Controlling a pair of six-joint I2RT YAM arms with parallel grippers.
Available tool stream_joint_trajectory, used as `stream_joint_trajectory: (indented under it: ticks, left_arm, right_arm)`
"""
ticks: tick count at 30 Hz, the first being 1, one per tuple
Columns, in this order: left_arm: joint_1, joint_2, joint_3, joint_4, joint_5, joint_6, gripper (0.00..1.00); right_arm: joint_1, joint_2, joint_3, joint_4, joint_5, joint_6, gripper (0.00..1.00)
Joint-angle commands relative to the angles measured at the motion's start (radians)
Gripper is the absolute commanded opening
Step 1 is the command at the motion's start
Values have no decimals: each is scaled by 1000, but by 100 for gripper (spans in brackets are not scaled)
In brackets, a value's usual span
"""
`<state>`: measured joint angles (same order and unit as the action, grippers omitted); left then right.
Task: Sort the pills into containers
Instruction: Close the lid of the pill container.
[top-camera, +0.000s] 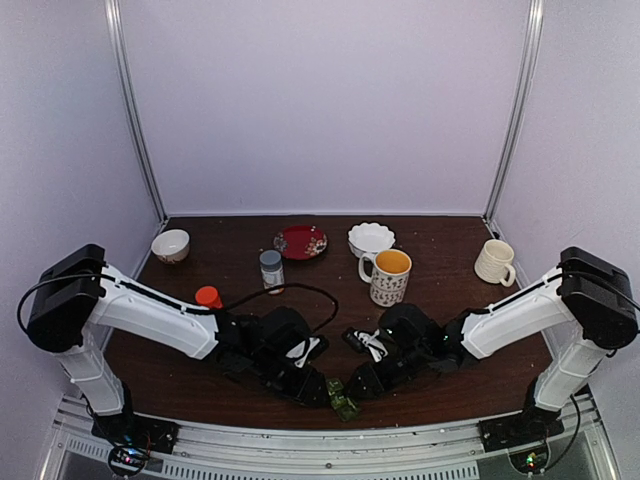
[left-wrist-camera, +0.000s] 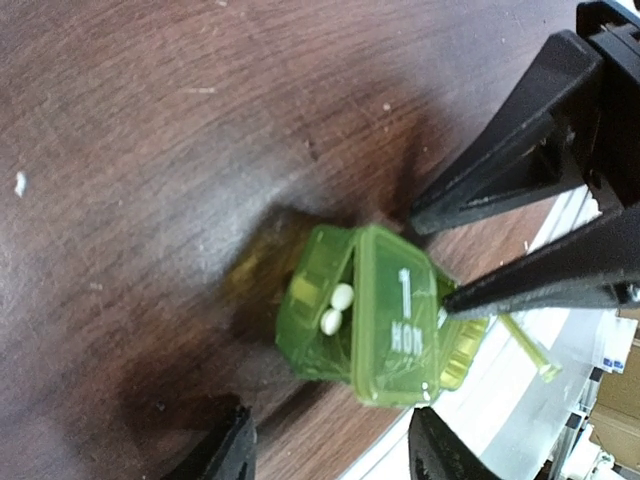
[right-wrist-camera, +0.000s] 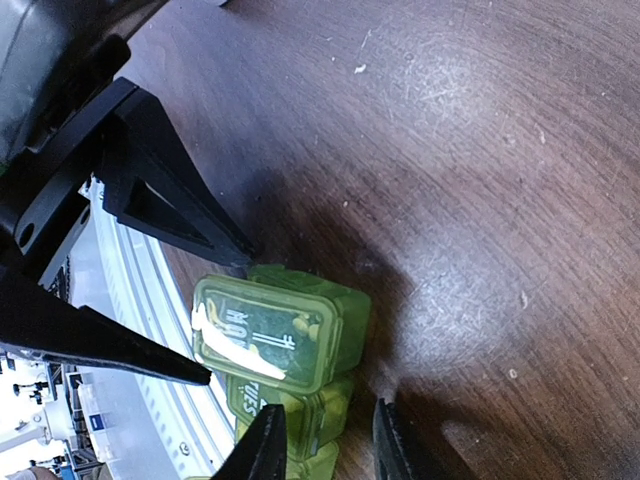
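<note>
Two white pills (left-wrist-camera: 337, 308) lie in the end compartment of the green pill box (left-wrist-camera: 312, 270) at the near edge of the table (left-wrist-camera: 150, 150). Its lid (left-wrist-camera: 400, 330), ajar, reads "1 MON"; the neighbouring word is half hidden. The left gripper (left-wrist-camera: 330, 412) gapes wide. The right gripper (right-wrist-camera: 327, 408) narrowly straddles the box, contact unclear.

A robot lab test cell is indicated: dark wood table (top-camera: 440, 250) enclosed by plain white panel walls (top-camera: 320, 100) on alu. posts (top-camera: 135, 110); L arm (top-camera: 150, 310) & R arm (top-camera: 510, 315) bolted to metal rail (top-camera: 300, 455) at near edge.

Brown table (top-camera: 455, 295) — pill box (top-camera: 342, 402), patterned mug (top-camera: 388, 277), red plate (top-camera: 301, 241).
</note>
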<state>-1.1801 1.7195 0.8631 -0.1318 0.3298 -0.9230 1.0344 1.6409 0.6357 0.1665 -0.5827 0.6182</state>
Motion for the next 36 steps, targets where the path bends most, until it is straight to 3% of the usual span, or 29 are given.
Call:
stream_joint_trajectory:
  ticks: [1, 17, 36]
  left_arm:
    - [-7, 35, 44, 30, -29, 2, 56]
    - [-20, 117, 119, -104, -53, 27, 53]
    - [-93, 161, 256, -338, -219, 113, 50]
  right_arm:
    - [13, 17, 4, -78, 46, -28, 31]
    - [24, 28, 9, -90, 49, -33, 26]
    - [27, 43, 27, -116, 55, -50, 24]
